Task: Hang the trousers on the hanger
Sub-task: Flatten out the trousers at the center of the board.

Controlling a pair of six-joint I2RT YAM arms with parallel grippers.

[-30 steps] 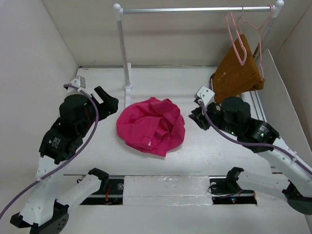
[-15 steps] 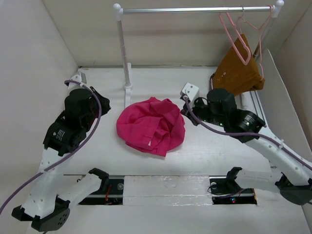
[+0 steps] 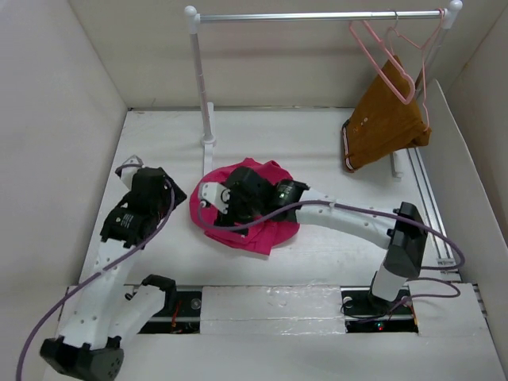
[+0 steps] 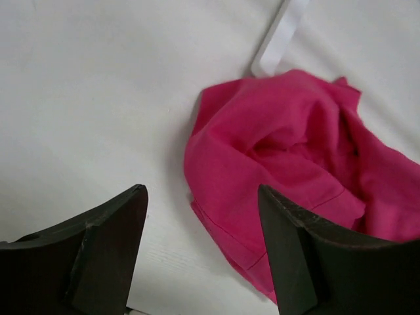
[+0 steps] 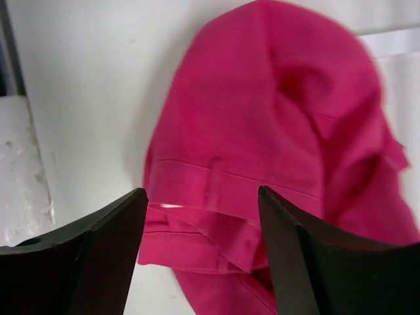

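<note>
**Top view.** The trousers [image 3: 272,228] lie in a crumpled magenta heap in the middle of the desk [image 3: 333,159], just near of the white post [image 3: 203,87] that carries the silver rail [image 3: 317,16]. The right arm reaches from its base at the near right across to the left, and the right hand [image 3: 225,208] hangs over the left part of the heap, hiding much of the cloth. The left hand [image 3: 173,190] sits just left of the heap, pointing toward it; from here I cannot tell whether it touches the cloth. The hanger [image 3: 379,49], thin and pale pink, hangs on the far right end of the rail among others like it, well apart from the trousers. Below them hangs a mustard-brown garment [image 3: 386,119].

**Left wrist view.** The left hand [image 4: 200,193] is released: its 2 dark fingers [image 4: 111,243] stand wide apart with nothing between them. The trousers [image 4: 289,157] lie ahead and to the right on the bare desk [image 4: 98,98], with the white foot of the post [image 4: 282,39] beyond.

**Right wrist view.** The right hand [image 5: 200,193] is likewise released, fingers [image 5: 98,249] spread, grasping nothing. The trousers [image 5: 275,125] fill the space below and beyond the gap, a folded hem running across between the fingertips. Contact with the cloth cannot be told.
</note>
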